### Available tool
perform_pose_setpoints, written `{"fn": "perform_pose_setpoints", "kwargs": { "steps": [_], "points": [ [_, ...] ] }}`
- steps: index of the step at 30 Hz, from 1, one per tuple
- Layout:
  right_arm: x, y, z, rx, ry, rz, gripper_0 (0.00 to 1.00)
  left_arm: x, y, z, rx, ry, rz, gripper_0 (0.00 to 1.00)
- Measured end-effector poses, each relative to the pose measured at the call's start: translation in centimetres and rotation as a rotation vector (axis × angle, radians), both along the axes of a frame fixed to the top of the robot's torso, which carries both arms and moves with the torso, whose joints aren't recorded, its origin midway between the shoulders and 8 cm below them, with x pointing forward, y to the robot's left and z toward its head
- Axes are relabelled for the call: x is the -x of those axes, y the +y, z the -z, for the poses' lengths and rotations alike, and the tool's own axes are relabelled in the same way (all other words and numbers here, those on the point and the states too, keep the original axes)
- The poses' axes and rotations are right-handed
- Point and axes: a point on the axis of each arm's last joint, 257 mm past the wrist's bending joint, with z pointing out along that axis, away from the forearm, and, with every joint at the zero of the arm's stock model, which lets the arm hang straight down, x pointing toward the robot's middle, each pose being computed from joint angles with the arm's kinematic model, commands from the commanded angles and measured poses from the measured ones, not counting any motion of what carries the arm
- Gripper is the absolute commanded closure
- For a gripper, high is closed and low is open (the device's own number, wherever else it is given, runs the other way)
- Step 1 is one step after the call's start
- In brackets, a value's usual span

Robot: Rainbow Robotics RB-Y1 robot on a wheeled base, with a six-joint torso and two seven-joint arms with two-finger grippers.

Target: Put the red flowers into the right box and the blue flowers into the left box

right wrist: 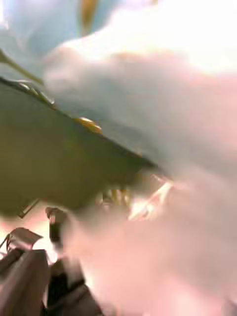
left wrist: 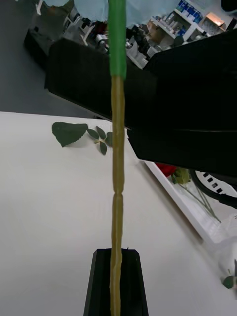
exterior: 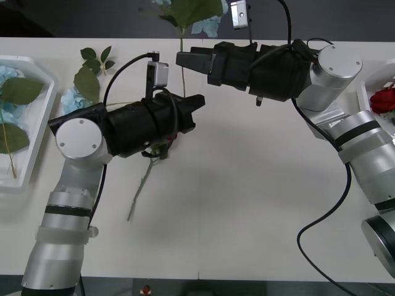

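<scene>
A blue flower hangs above the table's far edge, its thin stem running down to my left gripper, which is shut on the stem's lower end. My right gripper sits against the same stem higher up, just below the bloom. A red flower lies on the table under my left arm, its bloom mostly hidden. The left box holds a blue flower; another blue flower lies beside it. The right box holds a red flower.
A bloomless green leaf sprig lies near the far left of the table, and the left wrist sees another leaf sprig by the right box. The white tabletop in front of both arms is bare. A black cable loops off my right arm.
</scene>
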Motion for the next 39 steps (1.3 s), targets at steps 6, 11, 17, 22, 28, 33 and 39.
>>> {"fn": "perform_pose_setpoints", "kwargs": {
  "steps": [6, 11, 17, 22, 28, 33, 39],
  "points": [
    [-0.2, -0.6, 0.0, 0.011, -0.024, 0.008, 0.04, 0.4, 7.5, -0.9, -0.021, 0.055, -0.011, 1.00],
    [0.1, -2.7, 0.4, 0.062, -0.039, -0.009, 0.04, 0.8, 17.0, -1.8, 0.014, 0.180, -0.100, 1.00],
    [0.5, -7.6, 2.1, 0.252, -0.087, -0.037, 0.04, 1.5, 25.9, -1.6, -0.048, 0.248, -0.227, 1.00],
    [1.6, -12.2, 4.0, 0.411, -0.148, -0.077, 0.03, 3.3, 35.4, -0.1, -0.142, 0.326, -0.404, 1.00],
    [2.6, -16.2, 6.6, 0.541, -0.166, -0.100, 0.04, 6.1, 48.7, 0.8, -0.261, 0.342, -0.739, 1.00],
    [3.5, -17.7, 6.3, 0.576, -0.168, -0.126, 0.03, 8.7, 56.9, 2.1, -0.380, 0.359, -0.977, 1.00],
    [4.9, -17.4, 4.9, 0.583, -0.205, -0.160, 0.04, 10.7, 62.1, 3.8, -0.521, 0.365, -1.134, 1.00]
  ]
}}
